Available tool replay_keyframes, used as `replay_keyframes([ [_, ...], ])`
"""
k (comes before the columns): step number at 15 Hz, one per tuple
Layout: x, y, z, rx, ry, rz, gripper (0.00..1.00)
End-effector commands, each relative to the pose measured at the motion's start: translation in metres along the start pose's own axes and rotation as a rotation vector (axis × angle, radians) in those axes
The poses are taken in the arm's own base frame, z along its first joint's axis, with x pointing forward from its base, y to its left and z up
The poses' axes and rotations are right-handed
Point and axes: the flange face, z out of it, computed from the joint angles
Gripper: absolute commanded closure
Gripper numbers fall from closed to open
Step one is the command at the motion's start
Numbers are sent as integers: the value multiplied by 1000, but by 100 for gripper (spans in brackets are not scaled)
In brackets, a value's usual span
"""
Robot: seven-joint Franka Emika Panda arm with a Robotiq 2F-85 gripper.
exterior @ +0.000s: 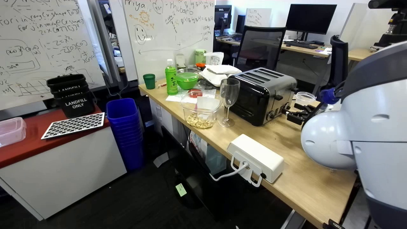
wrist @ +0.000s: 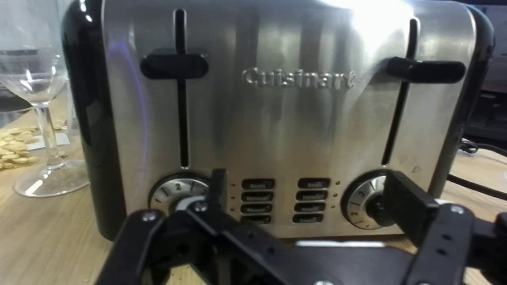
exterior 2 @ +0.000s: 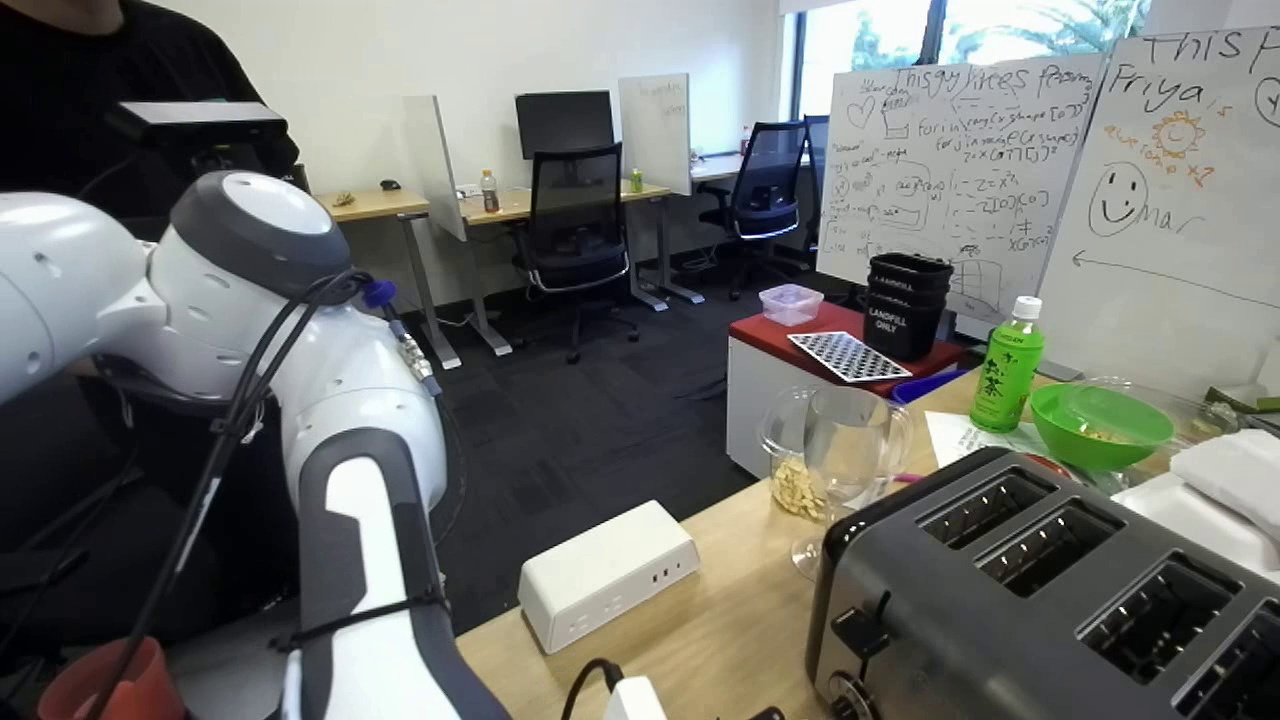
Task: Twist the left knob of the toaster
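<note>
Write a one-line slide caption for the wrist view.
Open hand before the toaster, its left knob partly hidden behind one finger, a stemmed glass standing at left.

Toaster (wrist: 291, 122) reads Cuisinart, last letter smeared. Buttons (wrist: 257, 196): BAGEL, DEFROST, REHEAT, CANCEL. Left knob (wrist: 170, 192) shows 1, 2; right knob (wrist: 358, 209) 1, 2, 3. Black bins (exterior: 76, 105): LANDFILL ONLY. Whiteboard (exterior: 168, 54): Priya, rhubarb. Monitor (exterior: 222, 19): DELL.

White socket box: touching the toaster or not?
Apart. Both exterior views show it: a strip of desk is visible between the white box and the toaster.
</note>
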Motion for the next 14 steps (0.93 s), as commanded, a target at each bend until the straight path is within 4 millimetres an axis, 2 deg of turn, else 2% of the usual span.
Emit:
replay_keyframes([
  [1,10,-21,4,73,16,-71,0],
  [3,15,-32,0,96,20,-109,0],
  [7,25,-38,-2,91,17,-156,0],
  [14,19,-46,-7,96,5,-181,0],
])
